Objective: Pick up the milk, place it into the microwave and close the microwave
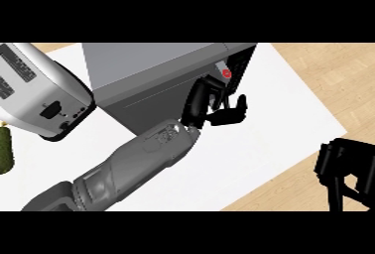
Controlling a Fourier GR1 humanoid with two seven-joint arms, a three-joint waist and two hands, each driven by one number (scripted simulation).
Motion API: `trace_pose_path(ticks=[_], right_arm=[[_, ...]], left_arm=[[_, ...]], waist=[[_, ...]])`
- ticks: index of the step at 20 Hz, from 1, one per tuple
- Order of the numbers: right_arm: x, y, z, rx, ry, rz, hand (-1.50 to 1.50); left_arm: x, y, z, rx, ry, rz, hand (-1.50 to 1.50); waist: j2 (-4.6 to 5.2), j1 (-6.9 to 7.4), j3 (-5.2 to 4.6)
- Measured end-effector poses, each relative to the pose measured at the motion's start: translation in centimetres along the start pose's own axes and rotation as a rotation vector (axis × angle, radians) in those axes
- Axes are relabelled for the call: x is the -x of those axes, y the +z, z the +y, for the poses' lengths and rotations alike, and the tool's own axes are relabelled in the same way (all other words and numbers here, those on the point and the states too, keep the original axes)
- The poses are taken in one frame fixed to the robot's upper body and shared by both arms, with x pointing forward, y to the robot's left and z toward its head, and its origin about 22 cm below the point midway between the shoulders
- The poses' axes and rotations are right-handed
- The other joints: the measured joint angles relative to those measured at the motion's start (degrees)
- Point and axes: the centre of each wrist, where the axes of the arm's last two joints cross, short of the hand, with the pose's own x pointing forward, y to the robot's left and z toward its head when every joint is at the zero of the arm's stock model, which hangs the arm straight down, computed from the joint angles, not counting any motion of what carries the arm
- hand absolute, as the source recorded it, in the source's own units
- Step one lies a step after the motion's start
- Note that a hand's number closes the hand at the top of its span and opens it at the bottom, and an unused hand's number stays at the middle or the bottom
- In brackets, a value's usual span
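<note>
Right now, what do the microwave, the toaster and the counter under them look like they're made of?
The microwave looks like matte grey painted metal: flat, even panels without glare. The toaster looks like polished metal, with bright shiny sides and a black trim that may be plastic. The counter is a smooth white sheet, perhaps laminate, edged by pale wood showing grain.

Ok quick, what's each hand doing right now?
Left hand: fingers bent against the microwave front.
Right hand: fingers curled, holding nothing visible.

Bright, even light on the white counter, with only a faint, soft shadow under the forearm.
</note>
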Motion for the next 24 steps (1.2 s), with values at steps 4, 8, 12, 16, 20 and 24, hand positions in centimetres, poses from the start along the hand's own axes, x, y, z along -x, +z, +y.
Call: trace_pose_path(ticks=[4,8,12,16,20,24], right_arm=[[0.5,0.0,1.4,-0.048,-0.058,0.037,1.5],[1.1,0.1,3.0,-0.067,-0.115,0.048,1.5],[1.4,0.0,4.6,-0.058,-0.152,0.032,1.5],[1.6,0.0,6.2,-0.037,-0.177,0.018,1.5],[1.5,-0.1,7.7,-0.018,-0.193,0.012,1.5],[1.2,-0.3,9.1,-0.001,-0.201,0.007,1.5]], left_arm=[[-1.3,-0.2,-0.7,-0.024,0.208,0.116,1.5],[-1.7,-0.1,-1.4,-0.015,0.348,0.179,1.5],[-1.6,-0.1,-1.3,0.043,0.421,0.2,1.5],[-1.4,0.0,-1.3,0.11,0.487,0.21,1.5],[-0.9,0.2,-1.3,0.175,0.535,0.211,1.5],[-0.3,0.3,-1.2,0.232,0.573,0.207,1.5]], waist=[[0.96,1.29,-0.46],[1.09,2.52,-0.43],[0.94,3.41,-0.33],[0.68,4.4,-0.33],[0.43,5.59,-0.35],[0.26,6.59,-0.39]])
